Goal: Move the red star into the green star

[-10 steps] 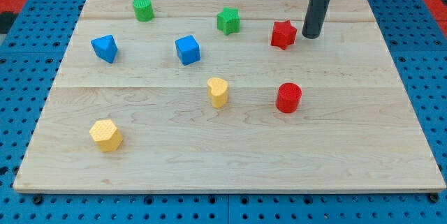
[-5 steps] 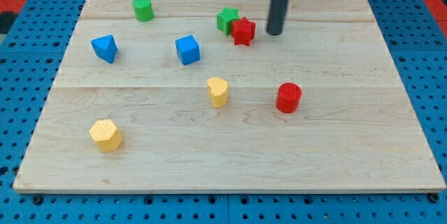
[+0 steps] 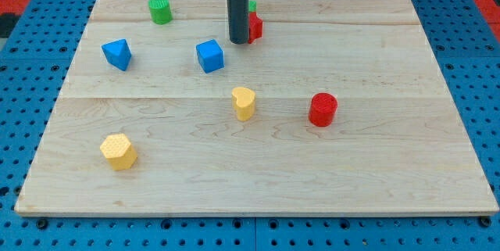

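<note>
The dark rod stands near the view's top centre, and my tip [image 3: 238, 41] rests on the board. The rod hides most of the red star [image 3: 255, 26], which shows only as a red sliver on the rod's right side. Just above it a small bit of the green star [image 3: 252, 6] shows, touching or nearly touching the red star. My tip is at the lower left of both stars, right against the red one.
A green cylinder [image 3: 160, 9] sits at the top left. A blue wedge-like block [image 3: 116, 53] and a blue cube [image 3: 210, 55] lie left of my tip. A yellow heart [image 3: 244, 102], red cylinder [image 3: 322, 109] and yellow hexagon [image 3: 118, 151] lie lower on the wooden board [image 3: 391, 165].
The rod has moved left across the top of the board. The red star slid left into the green star, and both now sit mostly behind the rod.
</note>
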